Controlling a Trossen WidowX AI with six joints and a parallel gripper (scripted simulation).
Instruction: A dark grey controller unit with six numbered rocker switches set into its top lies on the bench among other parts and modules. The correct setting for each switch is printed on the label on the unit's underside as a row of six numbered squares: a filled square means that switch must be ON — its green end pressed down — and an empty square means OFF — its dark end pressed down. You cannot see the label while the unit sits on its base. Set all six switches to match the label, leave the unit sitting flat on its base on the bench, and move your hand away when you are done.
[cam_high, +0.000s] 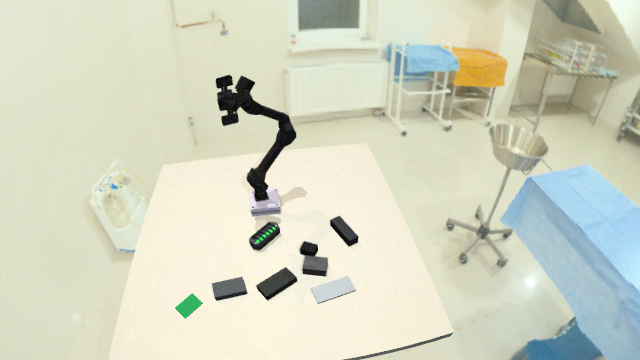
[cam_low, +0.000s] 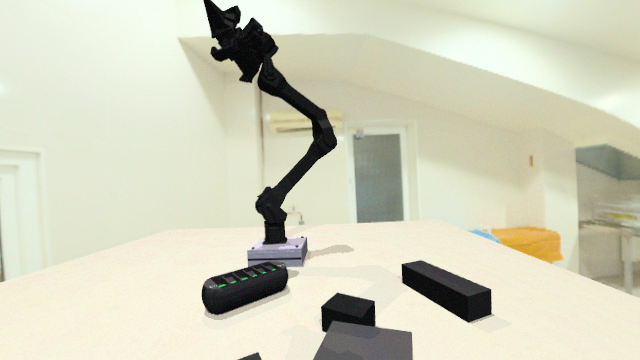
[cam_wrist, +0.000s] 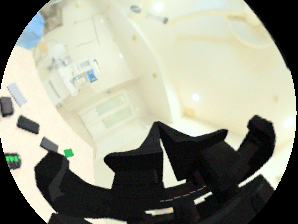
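Note:
The dark controller unit (cam_high: 267, 238) (cam_low: 245, 296) (cam_wrist: 12, 161) sits on the bench, switches up, just in front of the arm's base. A row of green switch ends shows along its top in the top and exterior views; which ends are pressed is too small to tell. The label on its underside is hidden. My gripper (cam_high: 222, 101) (cam_wrist: 156, 124) is raised high above and behind the unit, well away from it. Its two pointed fingers meet at their tips in the wrist view, with nothing between them. The gripper is shut and empty.
A long black block (cam_high: 344, 230) (cam_low: 445, 290), a small black block (cam_high: 309, 248) (cam_low: 347, 311) and a dark grey block (cam_high: 315, 265) lie right of the unit. Nearer the front lie a black slab (cam_high: 276, 283), a grey slab (cam_high: 229, 288), a green card (cam_high: 189, 305) and a pale plate (cam_high: 333, 289).

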